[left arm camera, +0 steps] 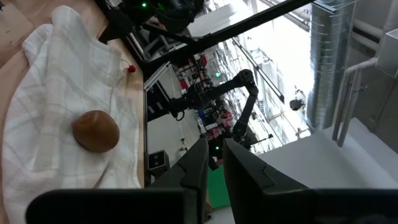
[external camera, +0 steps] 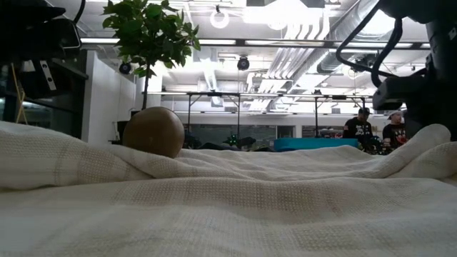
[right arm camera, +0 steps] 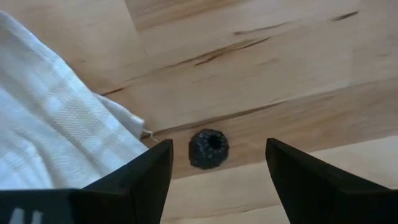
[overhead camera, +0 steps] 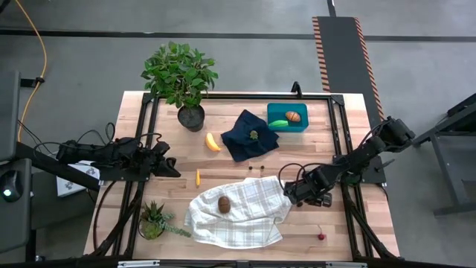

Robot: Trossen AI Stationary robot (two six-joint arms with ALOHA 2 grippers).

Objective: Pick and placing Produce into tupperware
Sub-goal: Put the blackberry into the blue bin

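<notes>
The teal tupperware [overhead camera: 300, 126] stands at the far right and holds a green piece [overhead camera: 278, 123] and an orange-brown piece [overhead camera: 294, 116]. A yellow banana [overhead camera: 213, 142] and a small orange piece [overhead camera: 198, 177] lie on the wood. On the white checked cloth [overhead camera: 238, 216] rests a brown kiwi [overhead camera: 224, 204]. A red cherry lies near the front right. My right gripper [right arm camera: 214, 165] points down, open, over a small dark round berry [right arm camera: 209, 149] on the wood beside the cloth's corner; a finger stands on either side of it, apart from it. My left gripper [left arm camera: 214, 165] waits shut at the left.
A dark navy cloth [overhead camera: 249, 135] with a small piece on it lies beside the tupperware. A potted plant [overhead camera: 181, 78] stands at the far edge and a smaller one [overhead camera: 154, 221] at the near left. Two tiny dark pieces [overhead camera: 258, 168] lie mid-table. People show in the room behind.
</notes>
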